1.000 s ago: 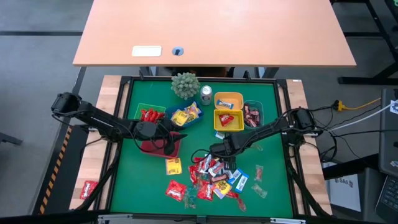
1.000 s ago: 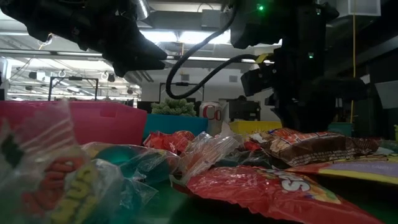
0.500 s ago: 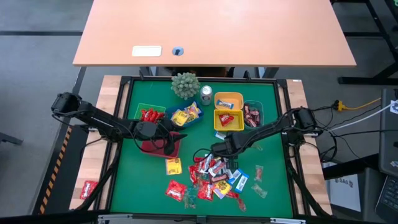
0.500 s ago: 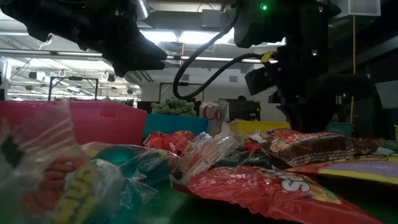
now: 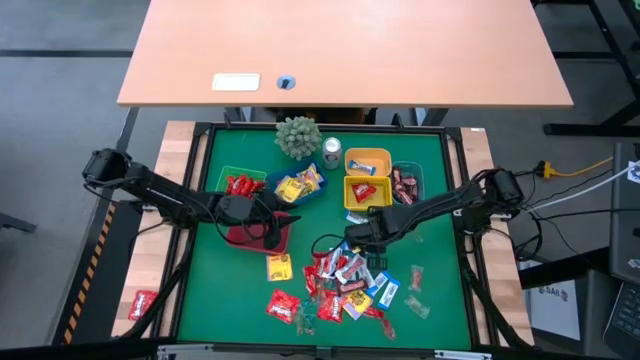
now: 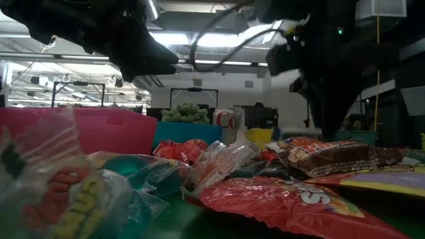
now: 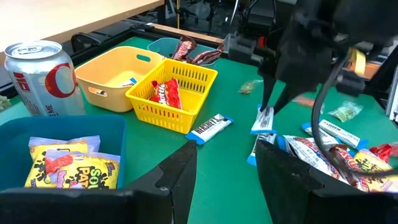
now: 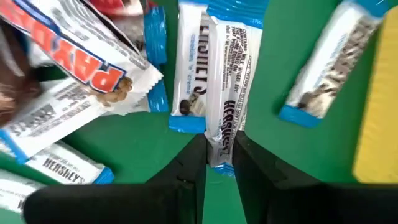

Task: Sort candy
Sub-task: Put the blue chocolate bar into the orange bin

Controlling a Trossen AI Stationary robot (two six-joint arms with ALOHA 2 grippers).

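The candy lies in a loose pile (image 5: 345, 285) at the near middle of the green mat. My right gripper (image 5: 362, 243) stands over the pile's far edge, pointing down, shut on a blue-and-white bar (image 7: 263, 119). My left gripper (image 7: 227, 180) hovers open over the red bin (image 5: 250, 237) at the left, with nothing between its fingers. Sorted sweets lie in the bins at the back: red ones in the green bin (image 5: 240, 183), yellow ones in the blue bin (image 5: 300, 185). My right gripper pinches one end of the blue-and-white bar (image 8: 219, 155) between its two fingers. The fingers come from above and point down. The bar hangs below them, clear of the mat and of the pile, as the left wrist view shows.
Two yellow bins (image 5: 367, 160) (image 5: 367, 193) and a dark teal bin (image 5: 407, 183) stand at the back right. A plant (image 5: 298, 137) and a silver can (image 5: 331, 152) stand to the left of them. One blue-and-white bar (image 7: 210, 127) lies loose by the yellow basket. A red sweet (image 5: 142, 303) lies on the wood at the left.
My right gripper has risen from the pile and drifted a little toward the table's right edge. It has lifted the blue-and-white bar clear of the other sweets.
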